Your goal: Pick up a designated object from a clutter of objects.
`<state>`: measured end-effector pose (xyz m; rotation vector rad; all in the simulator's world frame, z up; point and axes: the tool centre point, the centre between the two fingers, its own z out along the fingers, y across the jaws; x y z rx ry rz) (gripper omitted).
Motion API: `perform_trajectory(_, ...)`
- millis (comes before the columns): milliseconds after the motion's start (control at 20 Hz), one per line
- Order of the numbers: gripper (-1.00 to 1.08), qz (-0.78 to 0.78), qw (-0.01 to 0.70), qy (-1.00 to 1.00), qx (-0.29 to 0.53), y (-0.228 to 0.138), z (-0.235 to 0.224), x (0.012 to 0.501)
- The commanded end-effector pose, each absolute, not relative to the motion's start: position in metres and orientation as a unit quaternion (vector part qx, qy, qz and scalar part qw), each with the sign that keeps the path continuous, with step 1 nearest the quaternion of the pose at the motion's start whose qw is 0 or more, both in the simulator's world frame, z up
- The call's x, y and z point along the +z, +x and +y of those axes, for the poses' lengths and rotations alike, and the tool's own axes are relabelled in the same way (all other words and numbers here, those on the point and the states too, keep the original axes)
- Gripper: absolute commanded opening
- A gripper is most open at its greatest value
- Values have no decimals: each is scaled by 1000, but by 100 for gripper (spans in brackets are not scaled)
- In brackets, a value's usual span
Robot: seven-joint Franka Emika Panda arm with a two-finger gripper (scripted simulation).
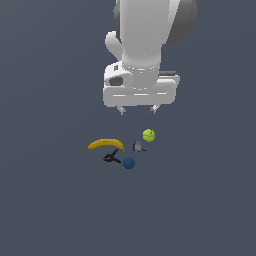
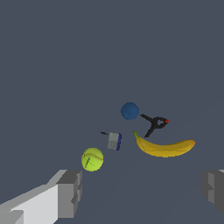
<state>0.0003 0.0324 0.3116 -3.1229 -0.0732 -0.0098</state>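
Observation:
The designated object point(image 1: 138, 146) is a tiny whitish-grey and dark-blue block lying among the clutter; the wrist view shows the same block point(image 2: 114, 141) between the two balls. My gripper point(image 1: 137, 110) hangs open well above the clutter, and nothing sits between its fingers. In the wrist view one grey fingertip point(image 2: 70, 192) is at one edge, the other at the opposite edge, with my gripper point(image 2: 142, 192) spread wide. The block lies apart from the fingers.
A yellow-green ball point(image 1: 148, 135) lies beside the block, and a blue ball point(image 1: 129, 163) lies on its other side. A yellow banana point(image 1: 106, 144) and a black-and-red clamp point(image 1: 112, 158) lie toward the exterior view's left. All rest on a dark grey surface point(image 1: 50, 200).

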Motion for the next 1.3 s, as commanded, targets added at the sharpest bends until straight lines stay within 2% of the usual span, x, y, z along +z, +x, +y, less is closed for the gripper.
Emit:
perform_trajectory(0, 100, -23, 9, -1000, -3, 0, 32, 312)
perform_trajectory(600, 100, -6, 5, -999, -32, 11, 15, 338)
perform_trajectory(1250, 100, -79, -13, -997, -24, 13, 13, 302)
